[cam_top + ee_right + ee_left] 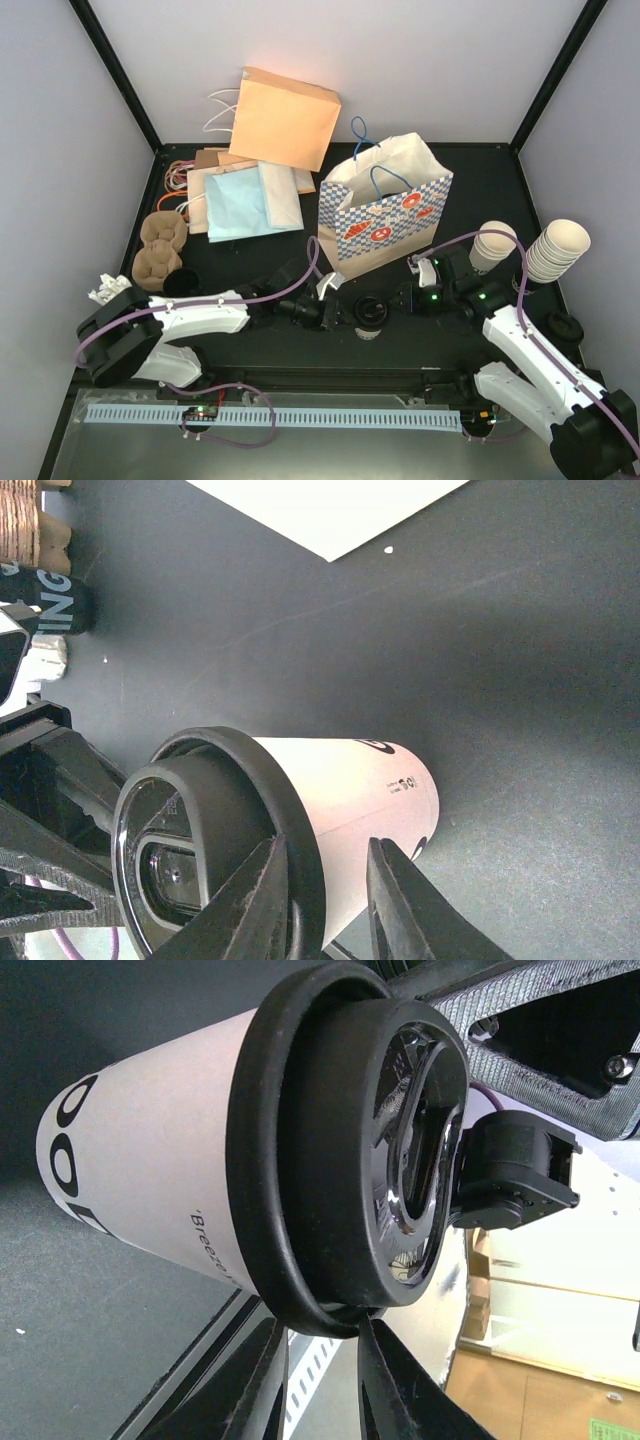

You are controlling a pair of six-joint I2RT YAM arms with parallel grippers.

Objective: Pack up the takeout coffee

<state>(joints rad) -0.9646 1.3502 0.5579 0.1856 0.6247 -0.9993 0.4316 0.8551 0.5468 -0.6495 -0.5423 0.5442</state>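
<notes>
As I look down from the overhead camera, the cup point(369, 318) stands upright on the black table point(250, 345) just below the middle of the frame. Its black lid point(369, 309) is on, and it sits close in front of the checked bag point(385, 215), which stands upright above it in the picture. My left claw point(335, 308) comes in from the left of the cup and my right claw point(405, 298) from the right, so the cup sits between the two. On the left wrist camera the cup point(150, 1180) runs sideways across the upper half, white wall with black lettering at left, lid at right. My left fingers point(262, 1390) rise from the bottom edge with only a narrow slit between them, and the lid's rim sits right at their tips. I cannot tell whether they pinch that rim or merely stand beside it. On the right wrist camera the cup point(350, 780) lies across the lower middle, lid at left. My right fingers point(405, 905) stand a little apart, with the lid's rim and the top of the wall showing in the gap. I cannot tell here either whether they press on it. Back in the overhead frame, two stacks point(555, 250) of cups stand at the right. An orange bag point(285, 118) leans on the back wall at upper left, above a spread of flat bags point(245, 195). Brown pulp trays point(160, 250) sit at the left.
</notes>
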